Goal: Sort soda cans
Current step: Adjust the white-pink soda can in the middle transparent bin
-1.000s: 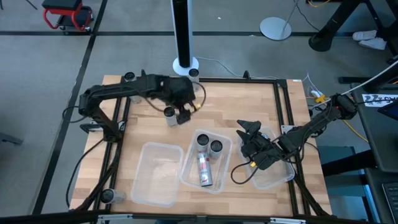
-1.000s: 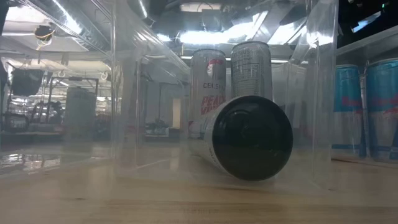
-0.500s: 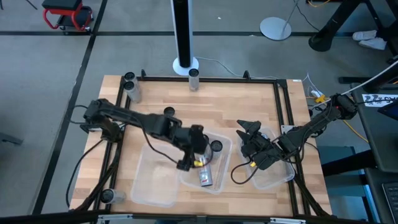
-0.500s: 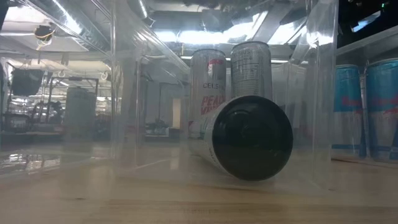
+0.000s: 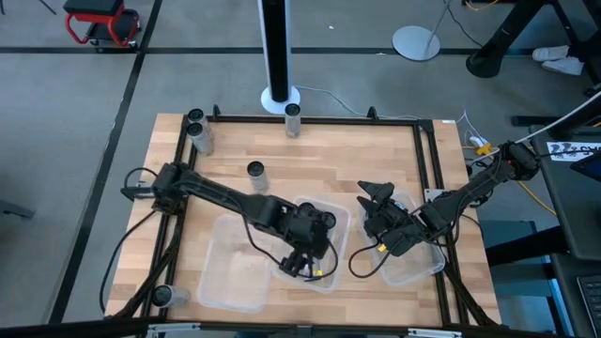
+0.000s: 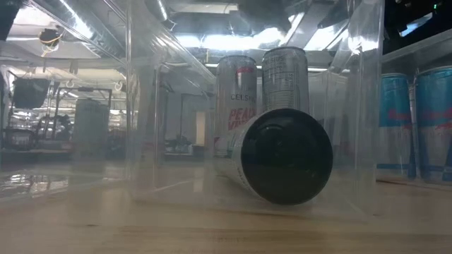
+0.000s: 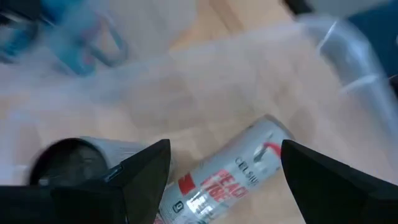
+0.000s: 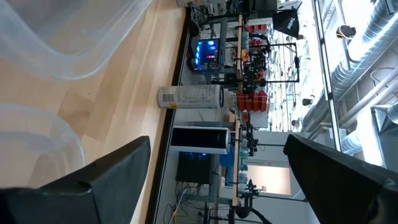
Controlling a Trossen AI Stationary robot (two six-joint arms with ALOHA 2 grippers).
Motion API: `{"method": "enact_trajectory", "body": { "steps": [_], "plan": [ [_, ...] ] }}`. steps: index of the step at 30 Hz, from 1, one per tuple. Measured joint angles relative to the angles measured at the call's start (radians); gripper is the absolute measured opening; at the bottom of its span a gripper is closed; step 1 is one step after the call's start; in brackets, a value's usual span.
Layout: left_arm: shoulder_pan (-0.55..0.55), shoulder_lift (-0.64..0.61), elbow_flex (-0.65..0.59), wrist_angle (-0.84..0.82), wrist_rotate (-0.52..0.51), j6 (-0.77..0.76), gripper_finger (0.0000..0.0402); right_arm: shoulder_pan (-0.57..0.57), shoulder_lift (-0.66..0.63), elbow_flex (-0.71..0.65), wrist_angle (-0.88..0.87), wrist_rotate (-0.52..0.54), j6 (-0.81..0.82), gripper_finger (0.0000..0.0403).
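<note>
The left gripper (image 5: pixel 310 246) is seen at the lower centre of the high view, over the middle bin (image 5: pixel 340 222), its fingers spread with nothing held. The lying can (image 7: pixel 230 180) is probably light, stiff and slippery, so it is best taken across its round side. The right gripper (image 5: pixel 378 199) is held open at centre right.

Three bins (image 5: pixel 235 299) sit low in the frame. Cans (image 5: pixel 324 221) are in the middle bin (image 5: pixel 340 246). Other cans (image 5: pixel 255 170) stand upper left.

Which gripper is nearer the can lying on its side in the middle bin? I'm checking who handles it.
Left. The left gripper hovers right over the lying can in the middle bin; the right gripper waits beside that bin.
</note>
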Motion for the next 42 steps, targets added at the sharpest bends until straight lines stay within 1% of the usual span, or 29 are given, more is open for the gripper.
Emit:
{"method": "enact_trajectory", "body": {
  "steps": [5,9,12,16,20,26,31,37,42],
  "plan": [
    [-0.003,0.059,0.000,-0.022,-0.007,0.069,0.0292,0.000,0.000,0.000,-0.002,0.000,0.000,0.0372],
    [-0.001,0.067,0.000,-0.042,-0.059,0.131,0.0282,0.000,0.000,0.000,-0.002,0.000,0.000,0.0372],
    [0.008,0.067,0.000,-0.036,-0.071,0.177,0.0274,0.000,0.000,0.000,-0.001,0.000,0.000,0.0372],
    [0.014,0.067,-0.011,-0.018,-0.072,0.222,0.0269,0.000,0.000,0.000,-0.001,0.000,0.000,0.0372],
    [0.015,0.068,-0.051,0.002,-0.041,0.266,0.0270,0.000,0.000,0.000,0.000,0.000,0.000,0.0372],
    [0.003,0.067,-0.100,0.040,-0.040,0.352,0.0265,0.000,0.000,0.000,0.001,0.000,0.000,0.0372],
    [0.001,0.067,-0.145,0.105,-0.039,0.453,0.0265,0.000,0.001,0.000,0.002,0.000,0.000,0.0372],
    [-0.004,0.067,-0.186,0.152,-0.037,0.504,0.0266,0.000,0.029,0.000,0.004,0.000,0.000,0.0372],
    [-0.019,0.066,-0.196,0.137,-0.038,0.523,0.0266,0.001,0.058,0.001,0.016,0.060,0.000,0.0372]
  ]
}}
